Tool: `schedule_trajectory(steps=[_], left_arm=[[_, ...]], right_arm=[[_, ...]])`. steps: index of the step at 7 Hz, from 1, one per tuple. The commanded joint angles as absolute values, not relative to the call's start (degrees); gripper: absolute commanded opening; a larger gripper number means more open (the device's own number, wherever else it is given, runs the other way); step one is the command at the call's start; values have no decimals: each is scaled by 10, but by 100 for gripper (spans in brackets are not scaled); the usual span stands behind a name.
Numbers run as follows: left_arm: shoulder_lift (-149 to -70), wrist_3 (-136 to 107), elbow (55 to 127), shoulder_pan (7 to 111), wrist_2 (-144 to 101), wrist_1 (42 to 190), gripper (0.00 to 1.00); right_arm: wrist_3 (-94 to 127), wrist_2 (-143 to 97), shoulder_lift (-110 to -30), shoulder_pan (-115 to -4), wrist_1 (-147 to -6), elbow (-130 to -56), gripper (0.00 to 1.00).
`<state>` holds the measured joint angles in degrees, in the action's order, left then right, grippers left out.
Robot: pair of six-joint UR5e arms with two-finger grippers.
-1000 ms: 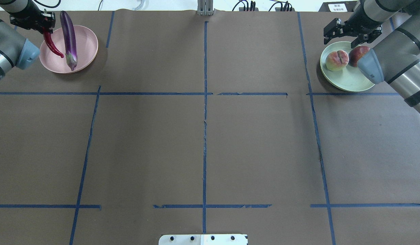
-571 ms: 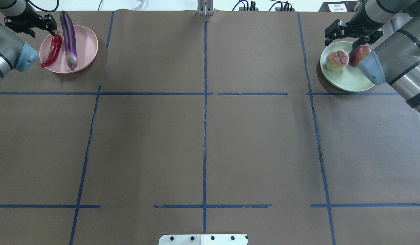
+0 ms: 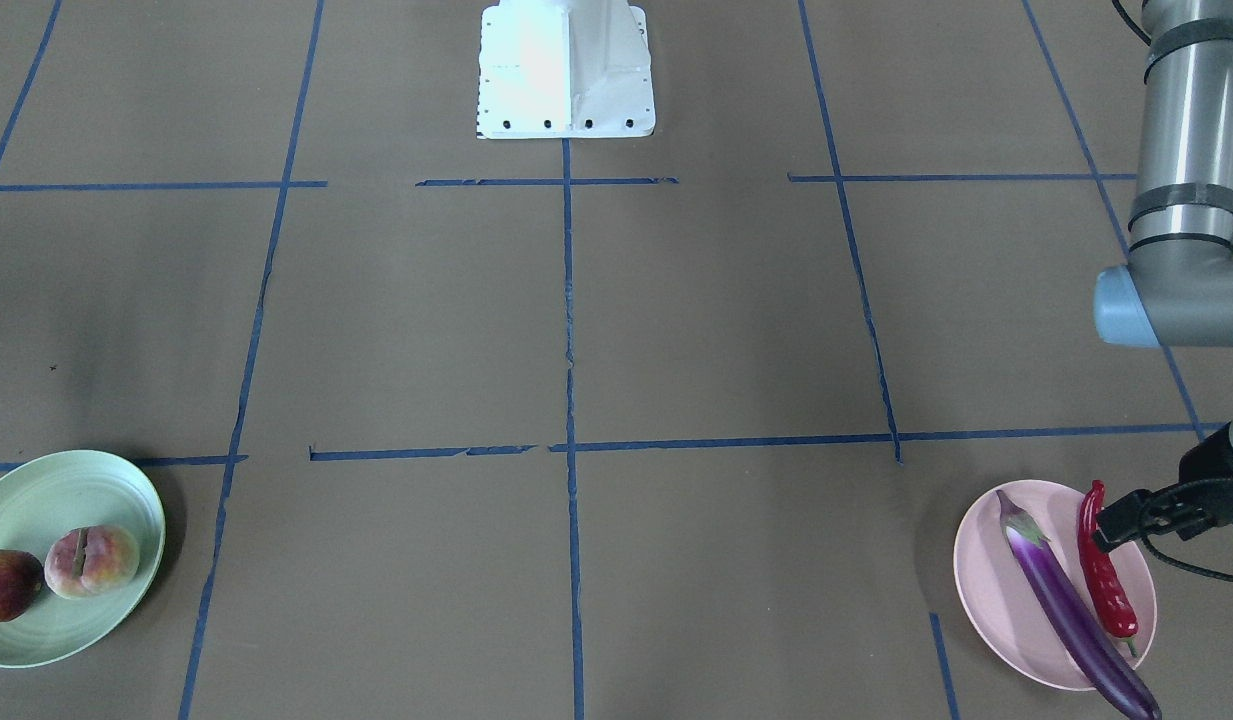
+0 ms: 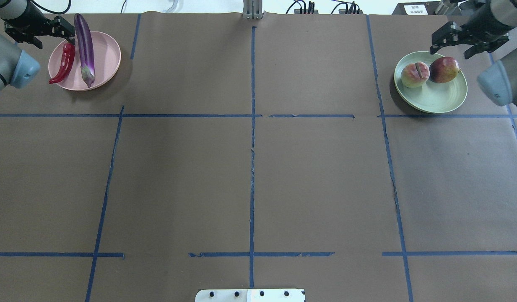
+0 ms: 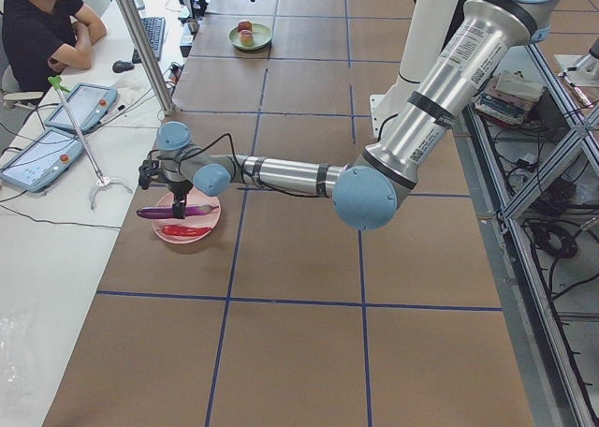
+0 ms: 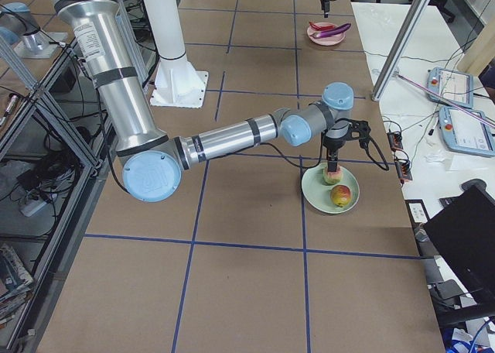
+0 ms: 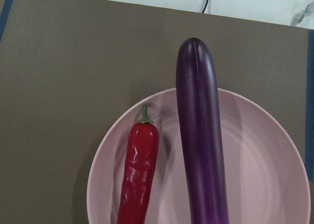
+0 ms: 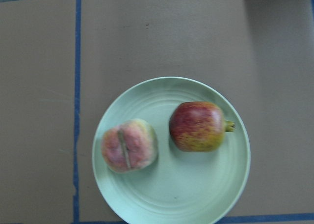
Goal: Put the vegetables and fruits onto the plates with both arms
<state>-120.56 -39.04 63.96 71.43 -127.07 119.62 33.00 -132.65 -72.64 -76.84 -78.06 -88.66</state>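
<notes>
The pale pink plate (image 4: 107, 54) at the far left holds the purple eggplant (image 4: 85, 46) and the red chili pepper (image 4: 64, 63), which lies on its left rim. My left gripper (image 4: 53, 38) is open and empty above the chili; it also shows in the front-facing view (image 3: 1141, 515). The pale green plate (image 4: 434, 98) at the far right holds the creased peach (image 4: 414, 74) and the red-yellow apple-like fruit (image 4: 443, 69). My right gripper (image 4: 451, 48) is open and empty above the plate's far rim. No fingers show in either wrist view.
The white base block (image 4: 250, 295) sits at the table's near edge. Blue tape lines divide the brown table (image 4: 250, 176). Cables lie along the far edge. An operator (image 5: 37, 24) sits at a side table with tablets.
My left gripper let go of the chili, which now lies on the pink plate's left rim. My right arm lifted and drew back to the right, uncovering the apple-like fruit.
</notes>
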Motion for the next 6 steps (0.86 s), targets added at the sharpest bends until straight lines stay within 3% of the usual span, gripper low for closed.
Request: schedule_trajectory(steps=[1, 3, 6], left_arm=[[-1172, -249, 684, 794, -1316, 1169, 100], [-1155, -104, 706, 867, -1334, 1094, 100], [-1091, 68, 803, 909, -1335, 892, 100]], right_arm=[[205, -1356, -770, -832, -816, -891, 100], [74, -1356, -780, -878, -895, -892, 100], [-51, -1356, -785, -899, -1016, -903, 100]])
